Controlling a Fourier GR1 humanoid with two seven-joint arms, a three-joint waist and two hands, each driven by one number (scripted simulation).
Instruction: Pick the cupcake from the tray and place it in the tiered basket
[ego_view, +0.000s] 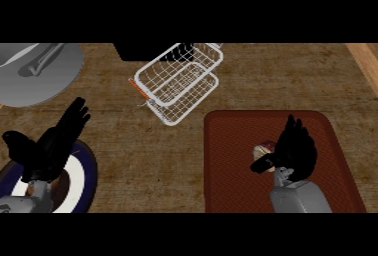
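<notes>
The cupcake sits on the dark red tray at the right, mostly hidden by my right hand. Only its pale wrapper and reddish top show at the hand's left side. My right hand lies over the cupcake with the thumb bent toward it and the fingers stretched forward. The white wire tiered basket stands at the upper middle of the counter, apart from the tray. At the lower left my left hand rests open, fingers pointing up, above a plate.
A white plate with a dark blue rim lies under my left forearm. A grey pan with a handle sits at the upper left. A dark object stands behind the basket. A wooden strip borders the counter at the upper right.
</notes>
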